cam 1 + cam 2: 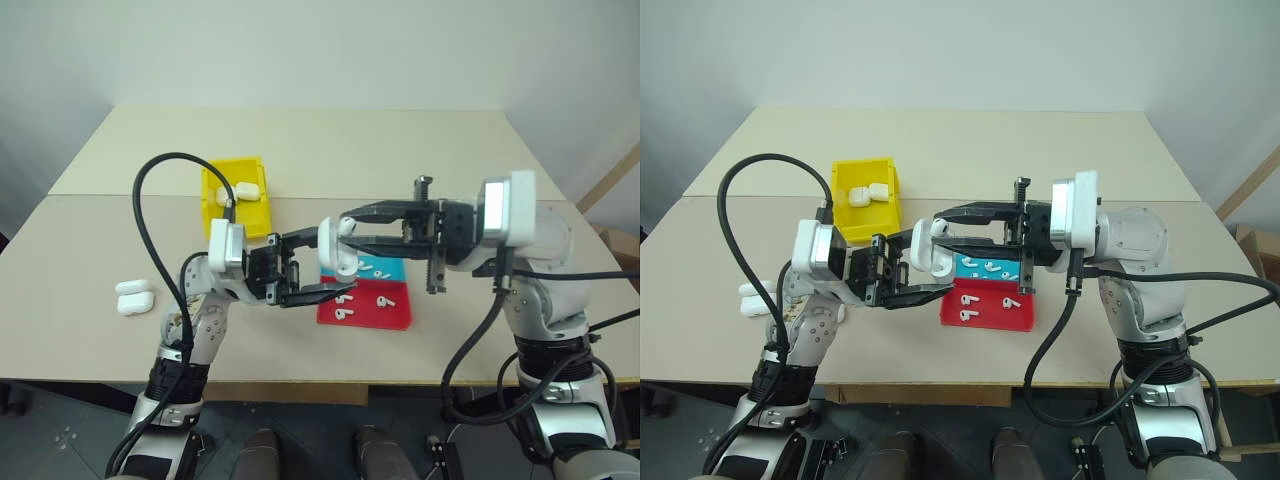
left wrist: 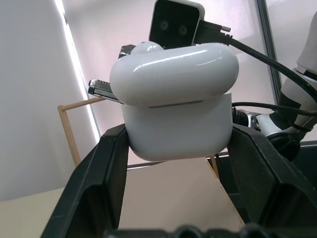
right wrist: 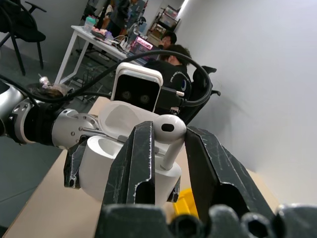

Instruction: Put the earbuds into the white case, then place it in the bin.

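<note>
In the left eye view's centre the left gripper [image 1: 318, 277] is clamping the open white case [image 1: 334, 246] above the tabletop [image 1: 330, 150], while in the right wrist view the right gripper [image 3: 171, 140] is pinching an earbud [image 3: 169, 131] over its socket, needing a straight, aligned push.

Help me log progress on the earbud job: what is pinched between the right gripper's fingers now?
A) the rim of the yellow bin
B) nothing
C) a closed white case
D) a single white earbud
D: the right wrist view shows the right gripper shut on an earbud, its stem pointing down at the open white case held by the left gripper.
</note>
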`<state>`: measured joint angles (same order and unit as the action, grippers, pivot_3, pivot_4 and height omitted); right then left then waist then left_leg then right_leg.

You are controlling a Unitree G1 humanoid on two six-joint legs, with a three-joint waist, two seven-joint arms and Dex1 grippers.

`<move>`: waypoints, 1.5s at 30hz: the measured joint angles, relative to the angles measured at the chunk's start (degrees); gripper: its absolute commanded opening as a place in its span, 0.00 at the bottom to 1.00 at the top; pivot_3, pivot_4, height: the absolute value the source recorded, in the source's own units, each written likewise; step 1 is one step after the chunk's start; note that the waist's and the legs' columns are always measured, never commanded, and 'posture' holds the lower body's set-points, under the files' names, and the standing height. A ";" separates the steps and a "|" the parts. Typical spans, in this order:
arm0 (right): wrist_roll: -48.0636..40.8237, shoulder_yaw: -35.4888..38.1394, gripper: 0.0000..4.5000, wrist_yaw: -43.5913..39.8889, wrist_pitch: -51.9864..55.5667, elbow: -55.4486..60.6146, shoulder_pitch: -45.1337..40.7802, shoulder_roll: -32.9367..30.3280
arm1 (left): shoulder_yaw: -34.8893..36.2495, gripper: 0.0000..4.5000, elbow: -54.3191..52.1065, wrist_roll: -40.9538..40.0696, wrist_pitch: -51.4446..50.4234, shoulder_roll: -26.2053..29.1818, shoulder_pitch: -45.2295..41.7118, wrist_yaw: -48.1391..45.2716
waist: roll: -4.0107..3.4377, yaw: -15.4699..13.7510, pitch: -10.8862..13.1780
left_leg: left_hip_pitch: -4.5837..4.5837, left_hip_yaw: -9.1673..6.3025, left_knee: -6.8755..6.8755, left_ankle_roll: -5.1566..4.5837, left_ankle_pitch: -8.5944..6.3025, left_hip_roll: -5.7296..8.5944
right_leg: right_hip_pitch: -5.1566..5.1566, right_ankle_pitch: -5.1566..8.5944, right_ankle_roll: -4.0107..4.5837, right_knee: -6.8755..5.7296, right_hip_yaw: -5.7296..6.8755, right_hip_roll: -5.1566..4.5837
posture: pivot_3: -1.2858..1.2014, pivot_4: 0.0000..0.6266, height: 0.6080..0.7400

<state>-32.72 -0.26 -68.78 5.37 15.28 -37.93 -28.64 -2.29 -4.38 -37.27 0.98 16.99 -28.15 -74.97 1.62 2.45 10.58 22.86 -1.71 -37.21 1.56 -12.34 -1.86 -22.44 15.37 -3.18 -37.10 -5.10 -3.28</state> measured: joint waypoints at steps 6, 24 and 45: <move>0.66 -0.51 0.23 -0.21 -0.51 -0.25 0.02 -0.09 | 0.00 0.61 0.47 0.42 0.04 0.20 0.00 -0.44 | 0.00 0.00 0.00 | 0.00 0.00 0.00 0.00 0.00 0.00 | 0.00 0.00 0.00 0.00 0.00 0.00 | 0.52 0.24 1.00; 0.35 -1.16 0.23 -1.87 -1.94 -0.88 0.61 -0.22 | 0.07 0.61 0.89 0.10 -0.76 1.07 -0.01 -3.19 | 0.00 0.00 0.00 | 0.00 0.00 0.00 0.00 0.00 0.00 | 0.00 0.00 0.00 0.00 0.00 0.00 | 0.52 0.24 1.00; -0.12 -1.21 0.23 -5.74 -2.51 -2.41 0.73 -0.30 | 0.12 0.61 2.86 -0.65 -1.12 1.49 -0.80 -7.67 | 0.00 0.01 0.00 | 0.00 0.00 0.00 0.00 0.00 0.00 | 0.00 0.00 0.00 0.00 0.01 0.00 | 0.52 0.24 1.00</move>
<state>-32.84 -1.47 -74.52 2.86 12.87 -37.20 -28.94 -2.17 -1.52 -37.92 -0.15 18.49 -28.95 -82.64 1.62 2.45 10.58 22.86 -1.72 -37.21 1.56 -12.34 -1.86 -22.44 15.37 -3.18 -37.10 -5.09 -3.28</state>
